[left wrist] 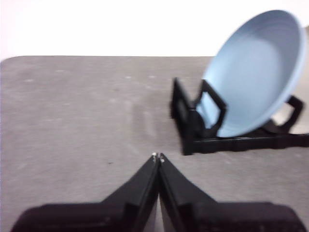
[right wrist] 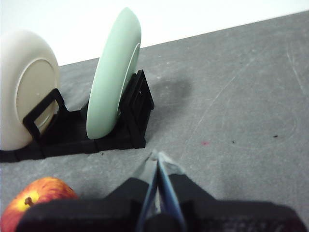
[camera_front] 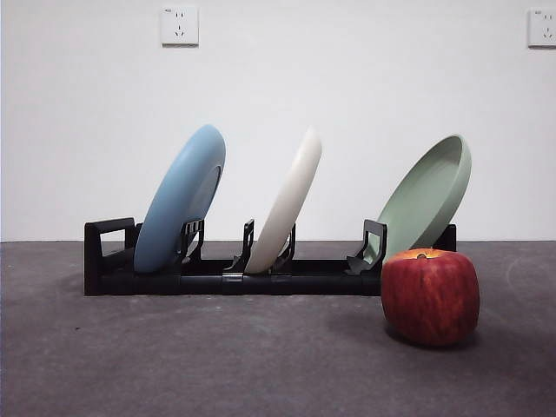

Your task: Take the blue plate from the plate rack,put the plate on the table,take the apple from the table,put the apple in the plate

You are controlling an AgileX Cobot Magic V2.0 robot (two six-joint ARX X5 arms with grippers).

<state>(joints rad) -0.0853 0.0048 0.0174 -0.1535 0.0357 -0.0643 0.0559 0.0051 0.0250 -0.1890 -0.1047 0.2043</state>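
Risk sits mostly with the wide, shallow matte light-blue plate (camera_front: 181, 201), which leans steeply in the end slot of the long black plastic plate rack (camera_front: 217, 280), beside the rack's blocky loop end. I judge nothing of the task is done yet: the plate is in the rack and the red, yellow-streaked apple (camera_front: 430, 296) rests on the dark grey textured table (camera_front: 174, 356), just in front of the rack's opposite end, below the pale sage-green plate (camera_front: 427, 196).

My left gripper (left wrist: 158, 157) is clenched on nothing, low over the table and well short of the rack's loop end, with the blue plate ahead of it. My right gripper (right wrist: 157, 157) is likewise closed and empty, near the rack's green-plate end, with the apple just beside it.

What I fear:
- Closed jaws cannot take the rim; if I forget to open them, they would shove the plate over.
- Lifting at an angle could catch the plate on the upright holders and drag the light rack along.
- A dragged rack could tip the cream-white plate (camera_front: 287, 201) in its middle slot or nudge the apple into rolling.
- The matte rim may slip from a thin pinch.
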